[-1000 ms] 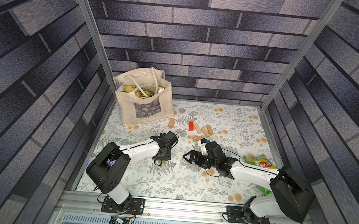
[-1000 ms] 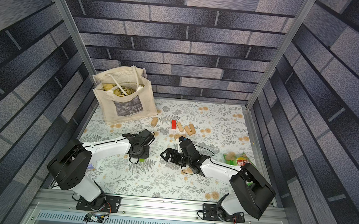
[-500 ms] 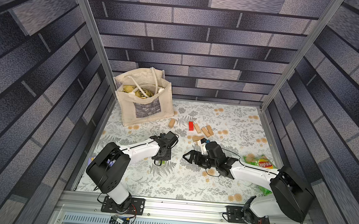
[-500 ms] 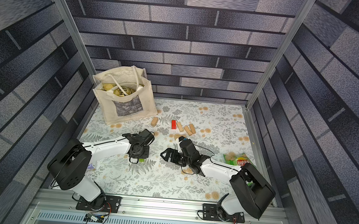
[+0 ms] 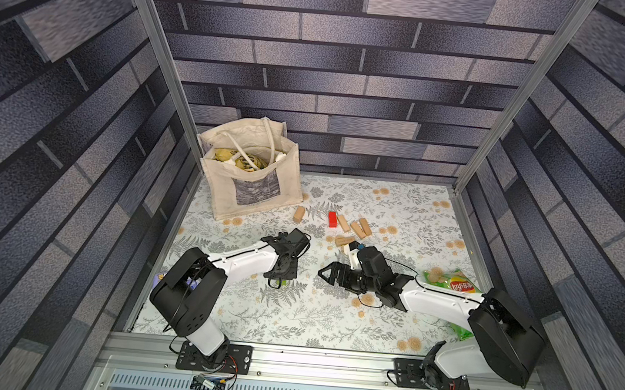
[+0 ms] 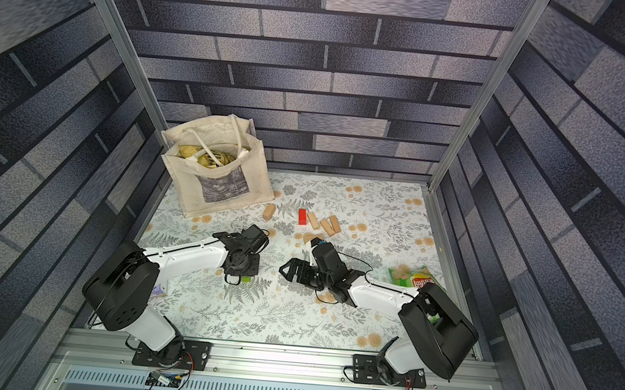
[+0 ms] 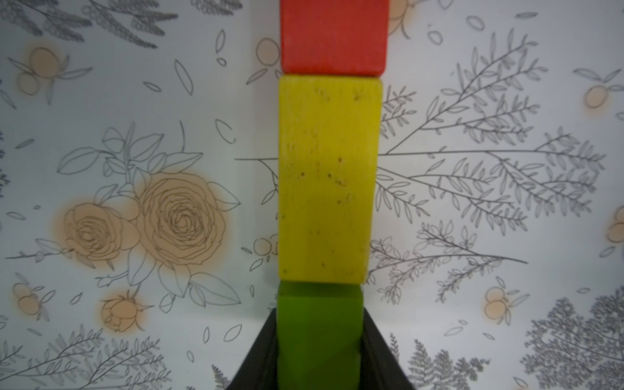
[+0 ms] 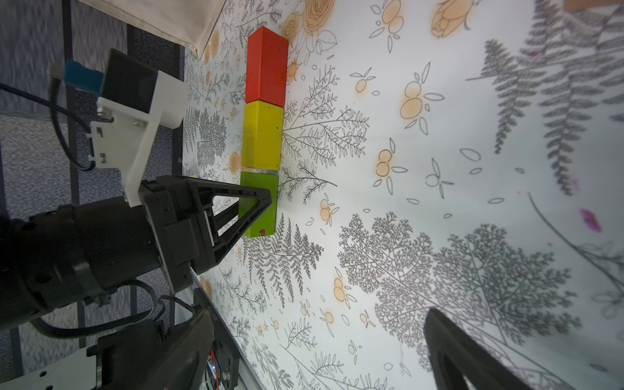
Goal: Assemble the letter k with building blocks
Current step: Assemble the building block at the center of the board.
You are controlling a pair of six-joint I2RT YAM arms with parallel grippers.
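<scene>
green block: painted wooden bar with flat faces and squared edges; lies on the cover left of centre, at the robot's end of a straight three-bar row.
left gripper: black fingers clenched on the green block's long sides; we see it pointing down at the table.
yellow block: middle of the row, end to end with the green block; paint speckled with dark dots.
red block: far end of the row, butted against the yellow block; smooth matte paint.
loose blocks: toward the back, well apart from the row. A plain wood bar lies near the bag, then a second red bar, then a plain wood cluster; we can't tell whether its bars touch.
right gripper: fingers spread wide and empty; low over the cover, right of the row.
tote bag: cream canvas, upright, back left corner.
table cover: white sheet with grey fern line-drawings and peach roses; flat.
crisp packet: green foil at the right edge, partly hidden by the right arm.
walls: grey-blue printed brick pattern on three sides.
front rail: bare aluminium carrying both arm bases.
</scene>
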